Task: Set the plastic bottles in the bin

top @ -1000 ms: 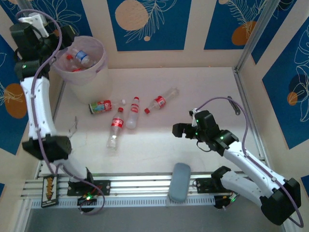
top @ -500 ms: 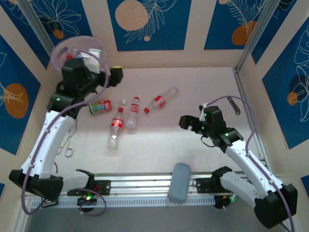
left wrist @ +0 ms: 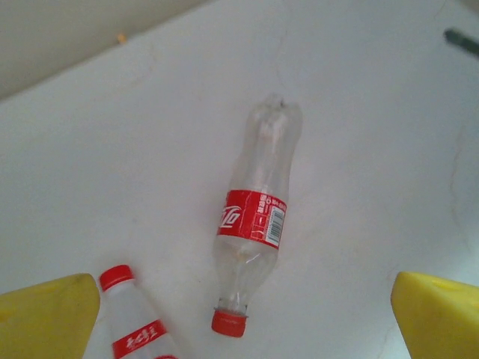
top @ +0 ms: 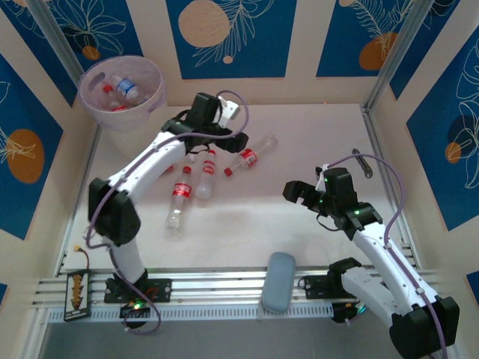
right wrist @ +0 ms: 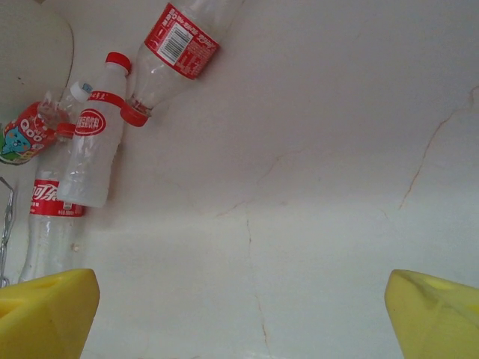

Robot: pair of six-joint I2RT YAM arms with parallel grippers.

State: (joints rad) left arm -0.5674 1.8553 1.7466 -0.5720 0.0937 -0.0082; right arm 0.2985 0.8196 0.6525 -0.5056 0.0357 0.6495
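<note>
Plastic bottles (right wrist: 90, 149): four on the table (top: 299, 134), one bin (top: 131, 120).

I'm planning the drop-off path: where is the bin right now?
In the top external view, the bin stands in the far left corner of the table, beyond and left of the loose bottles.

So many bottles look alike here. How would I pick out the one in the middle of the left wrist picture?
Start at the round pale bin in the far left corner, then look right to the bottles lying on the table. It is the rightmost bottle: clear, with a wide red label and red cap, while its nearest neighbour looks whiter with a narrower red label.
</note>
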